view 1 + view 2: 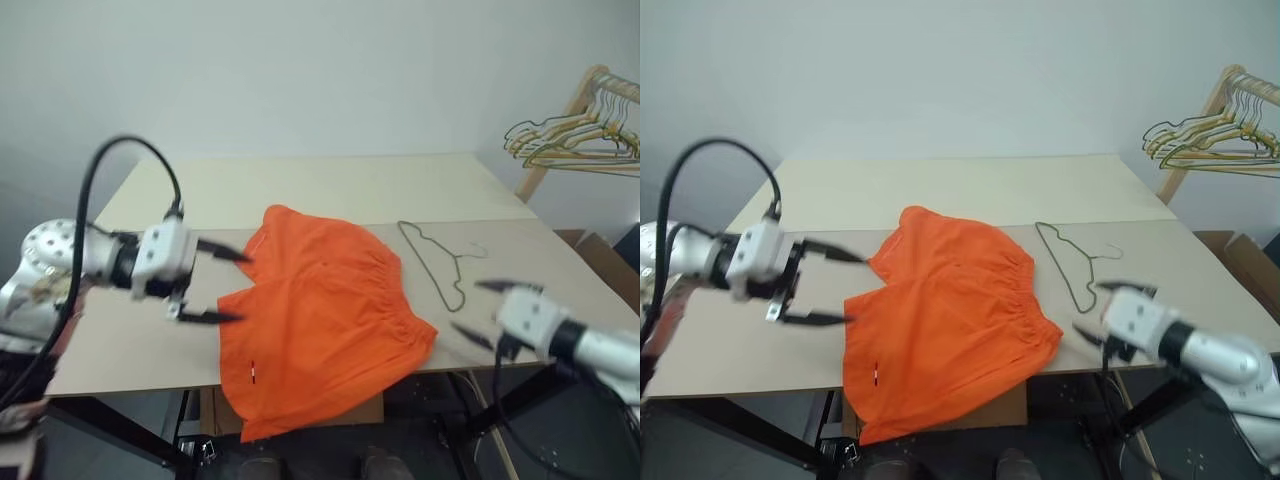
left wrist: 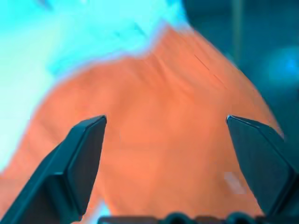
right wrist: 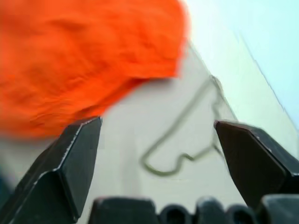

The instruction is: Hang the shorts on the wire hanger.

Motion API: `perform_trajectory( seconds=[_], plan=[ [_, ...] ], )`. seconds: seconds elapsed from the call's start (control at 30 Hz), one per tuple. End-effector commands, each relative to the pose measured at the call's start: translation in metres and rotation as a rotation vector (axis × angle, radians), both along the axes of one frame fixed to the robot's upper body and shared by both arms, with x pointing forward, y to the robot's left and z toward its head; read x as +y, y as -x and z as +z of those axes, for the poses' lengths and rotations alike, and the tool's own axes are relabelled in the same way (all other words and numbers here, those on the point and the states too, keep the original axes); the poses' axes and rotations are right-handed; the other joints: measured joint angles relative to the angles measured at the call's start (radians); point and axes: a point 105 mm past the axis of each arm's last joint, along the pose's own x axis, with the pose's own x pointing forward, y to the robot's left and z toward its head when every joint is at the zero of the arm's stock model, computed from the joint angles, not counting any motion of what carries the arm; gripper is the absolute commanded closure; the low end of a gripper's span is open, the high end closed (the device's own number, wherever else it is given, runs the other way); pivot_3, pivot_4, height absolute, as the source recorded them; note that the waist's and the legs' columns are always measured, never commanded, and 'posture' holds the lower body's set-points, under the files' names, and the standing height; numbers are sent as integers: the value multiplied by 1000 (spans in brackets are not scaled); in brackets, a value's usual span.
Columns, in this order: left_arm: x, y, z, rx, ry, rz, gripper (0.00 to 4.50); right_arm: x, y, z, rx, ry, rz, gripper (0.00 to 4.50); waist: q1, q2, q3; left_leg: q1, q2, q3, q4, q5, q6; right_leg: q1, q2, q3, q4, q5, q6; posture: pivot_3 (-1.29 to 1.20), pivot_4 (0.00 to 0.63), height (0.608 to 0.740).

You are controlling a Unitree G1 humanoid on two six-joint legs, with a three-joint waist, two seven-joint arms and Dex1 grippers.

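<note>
Orange shorts (image 1: 320, 320) lie flat on the table (image 1: 330, 185), with one leg hanging over the front edge. Just beside them lies the wire hanger (image 1: 436, 262), apart and bare, so no hanging is done yet. Both the left gripper (image 1: 222, 287) and the right gripper (image 1: 483, 311) are spread wide and hold nothing. The hanger's hook is too thin to see well.

The shorts (image 1: 315, 315) are bright orange with a tiny white mark near one hem. The wire hanger (image 1: 432, 262) is dull grey-green on the pale beige counter (image 1: 330, 185). Yellowish hangers (image 1: 570, 140) hang beyond.
</note>
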Motion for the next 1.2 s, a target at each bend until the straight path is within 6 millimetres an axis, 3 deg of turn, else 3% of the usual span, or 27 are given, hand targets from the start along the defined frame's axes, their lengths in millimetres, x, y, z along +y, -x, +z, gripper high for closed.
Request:
perform_trajectory(
  seconds=[0.03, 0.23, 0.27, 0.4, 0.53, 0.8, 0.87, 1.0, 1.1, 1.2],
  plan=[
    [-21, -19, 10, 24, 125, 47, 14, -9, -29, -16, 187, -48, -238, 0, -8, -1, -1, 0, 0, 0, 0, 0, 0, 0, 0, 0, 0, 0, 0, 25, 0, 740],
    [-51, -25, 15, 38, 214, 12, 14, -38, -76, -49, 350, -85, -599, 0, -12, -2, -2, -14, -3, 2, 0, 2, 5, -11, 2, 1, 1, 3, -7, 22, 0, 740],
    [-53, -24, 15, 38, 216, 7, 14, -43, -81, -54, 365, -85, -644, 0, -12, -1, -2, -20, -4, 2, 0, 3, 5, -17, 3, 1, 2, 7, -12, 22, 0, 740],
    [-53, -23, 13, 41, 214, 1, 14, -55, -87, -71, 455, -99, -717, 0, -10, -1, -2, -29, -5, 1, 0, 1, 7, -24, 4, 0, -1, 11, -7, 52, 0, 740],
    [-49, -22, 12, 43, 211, 14, 0, -52, -83, -83, 576, -197, -736, 903, -9, -1, -2, -29, -5, 0, 0, 0, 9, -21, 4, -1, -5, 10, -6, 72, 0, 740],
    [-45, -23, 13, 36, 215, 31, 0, -49, -79, -84, 610, -262, -745, 3787, -5, -1, -2, -28, -4, -1, 5, 0, 9, -18, 3, -1, -6, 12, -3, 78, 0, 740],
    [-45, -25, 14, 32, 218, 32, 0, -50, -81, -80, 563, -247, -742, 4472, -5, -1, -2, -29, -4, -1, 7, 0, 9, -18, 3, -1, -5, 13, -3, 73, 0, 740],
    [-48, -31, 19, 21, 234, 34, 0, -57, -92, -52, 357, -167, -736, 4472, -6, -1, -2, -29, -5, 0, 8, 0, 9, -19, 3, -1, -3, 13, -3, 52, 0, 740],
    [-54, -38, 24, 12, 257, 32, 0, -64, -106, -6, 44, -12, -683, 4472, -9, 1, -1, -29, -5, 0, 9, 0, 9, -20, 3, 0, -1, 13, -2, 42, 0, 740],
    [-59, -47, 33, -1, 289, 45, 0, -57, -109, 38, -278, 217, -543, 4472, -10, 4, -1, -29, -5, 0, 9, 0, 8, -21, 2, 0, -1, 9, 4, 26, 0, 740]
  ],
)
